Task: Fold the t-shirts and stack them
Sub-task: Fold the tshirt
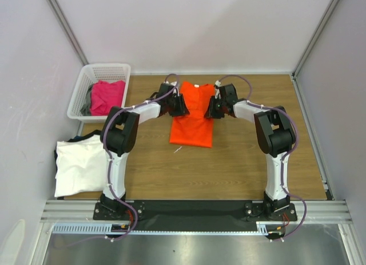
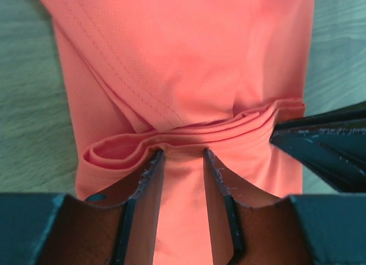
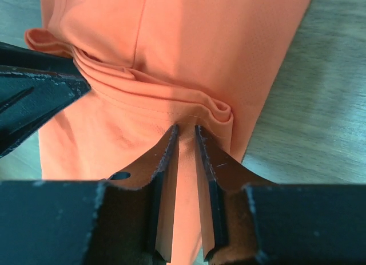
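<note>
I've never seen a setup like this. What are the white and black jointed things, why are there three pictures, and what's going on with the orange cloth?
They are two robot arms bolted to a wooden table. One picture looks down from above; the others come from cameras on each wrist. The left hand and right hand are each partly open at a raised fold of the orange t-shirt. A white t-shirt lies folded on the left, on a dark one. A white basket holds a pink t-shirt.
</note>
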Robot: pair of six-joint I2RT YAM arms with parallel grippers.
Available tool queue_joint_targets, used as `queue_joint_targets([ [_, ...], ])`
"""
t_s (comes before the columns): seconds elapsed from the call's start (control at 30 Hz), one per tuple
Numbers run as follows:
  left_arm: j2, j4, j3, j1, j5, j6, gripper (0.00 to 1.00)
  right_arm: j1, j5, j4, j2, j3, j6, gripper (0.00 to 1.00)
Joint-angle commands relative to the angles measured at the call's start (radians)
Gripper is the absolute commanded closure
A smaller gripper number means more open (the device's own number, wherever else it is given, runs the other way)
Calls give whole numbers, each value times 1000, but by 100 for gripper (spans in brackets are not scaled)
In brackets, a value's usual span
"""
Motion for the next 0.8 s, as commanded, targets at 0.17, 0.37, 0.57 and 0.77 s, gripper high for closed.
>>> queue_joint_targets([
  [0.17,13,-158,55,-22,-146,45,60,-2,37,-35,14,37,-31,77],
  [0.37,-109,-207,119,-22,-94,87,57,-22,-37,-96,-49,125,-19,75],
  [0.57,-305,-305,150,-22,-102,165,38,-60,-115,-196,-181,175,-27,48],
  [0.77,-448,-434,-35,-22,-166,147,24,-49,-140,-281,-329,-10,-19,19],
])
